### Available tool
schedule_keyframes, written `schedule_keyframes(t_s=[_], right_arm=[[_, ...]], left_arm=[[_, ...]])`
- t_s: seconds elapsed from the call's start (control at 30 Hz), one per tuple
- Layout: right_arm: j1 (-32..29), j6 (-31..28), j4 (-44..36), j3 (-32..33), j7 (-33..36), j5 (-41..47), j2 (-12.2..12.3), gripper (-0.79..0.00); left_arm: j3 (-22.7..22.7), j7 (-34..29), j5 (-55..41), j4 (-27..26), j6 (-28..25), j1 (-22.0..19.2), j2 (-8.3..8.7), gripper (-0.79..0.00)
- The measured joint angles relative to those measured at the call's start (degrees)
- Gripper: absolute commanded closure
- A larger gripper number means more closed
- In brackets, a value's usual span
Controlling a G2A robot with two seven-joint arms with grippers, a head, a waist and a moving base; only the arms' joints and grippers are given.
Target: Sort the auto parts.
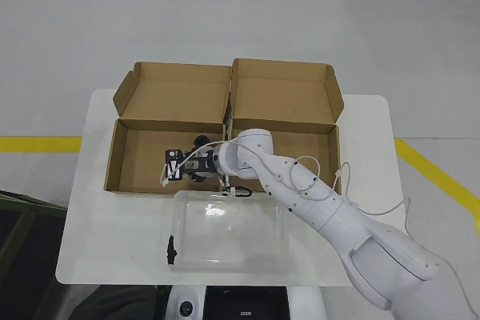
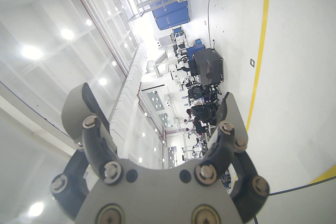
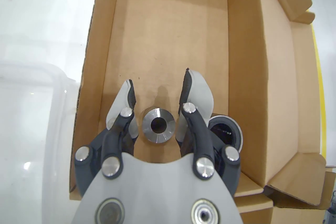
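Note:
My right gripper [image 3: 158, 75] is above the left cardboard box [image 3: 168, 33], part open, well over its floor. A shiny metal cylinder [image 3: 158, 127] with a dark bore stands upright in the box below the fingers [image 3: 195, 88]. Beside it, against the box wall, lies a black ring-shaped part [image 3: 225, 130] with a pale rim. From above, the right gripper [image 1: 174, 164] sits mid-box and the black part [image 1: 200, 142] lies just behind it. My left gripper [image 2: 157, 91] is open, holds nothing, and points away at the room.
A second open cardboard box [image 1: 324, 148] stands right of the first box [image 1: 132, 164], their walls touching. A clear plastic bin [image 1: 228, 232] sits in front of both near the table's front edge [image 1: 112, 276], with a small black piece [image 1: 171, 250] at its left side.

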Motion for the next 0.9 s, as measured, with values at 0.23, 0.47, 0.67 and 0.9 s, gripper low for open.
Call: schedule_keyframes(t_s=[0.23, 0.47, 0.67, 0.9], right_arm=[[-1.67, -0.08, -6.0, 3.37, -2.26, -0.12, 1.1, -0.339], [-6.24, -0.56, -15.16, 8.82, -2.9, -1.27, 3.44, -0.354], [-12.77, -1.94, -24.72, 14.3, -1.76, -3.16, 5.95, -0.372], [-21.38, -3.17, -33.65, 21.0, -1.42, -4.03, 8.52, -0.453]], left_arm=[[0.0, 0.0, 0.0, 0.0, 0.0, 0.0, 0.0, -0.785], [0.0, 0.0, 0.0, 0.0, 0.0, 0.0, 0.0, -0.785], [0.0, 0.0, 0.0, 0.0, 0.0, 0.0, 0.0, -0.785], [0.0, 0.0, 0.0, 0.0, 0.0, 0.0, 0.0, -0.785]])
